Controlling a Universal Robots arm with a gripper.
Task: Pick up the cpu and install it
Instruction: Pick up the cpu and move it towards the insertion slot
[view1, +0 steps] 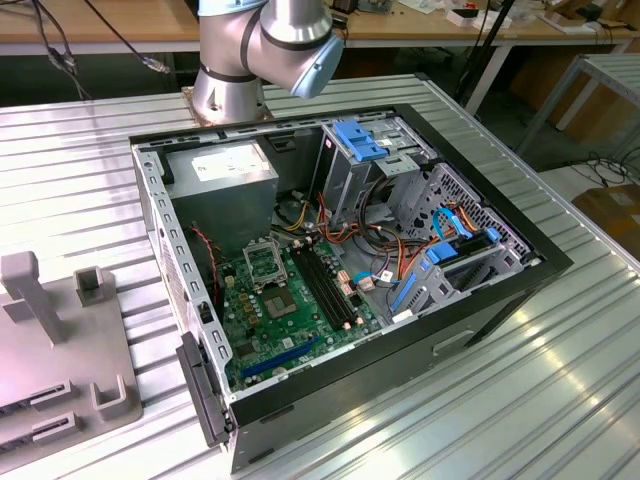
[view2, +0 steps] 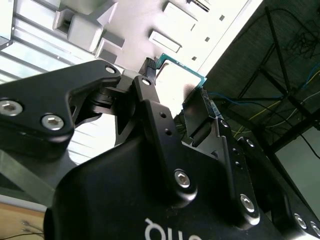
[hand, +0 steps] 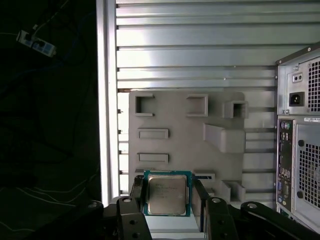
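Socket (view1: 262, 263) lies open from above, flanked by power supply (view1: 222, 190) and cables (view1: 345, 235).

The arm (view1: 270, 40) is built of rounded silver-grey metal joints, one closed by a pale blue cap (view1: 318, 68), and its round base (view1: 225, 95) is the same bare metal. The gripper (view2: 175, 80) is matt black, made of angular linked bars with silver hex screws (view2: 182, 178) and a white marking (view2: 165, 232) on its body. Its fingers (view2: 196, 117) are narrow, dark and flat-sided
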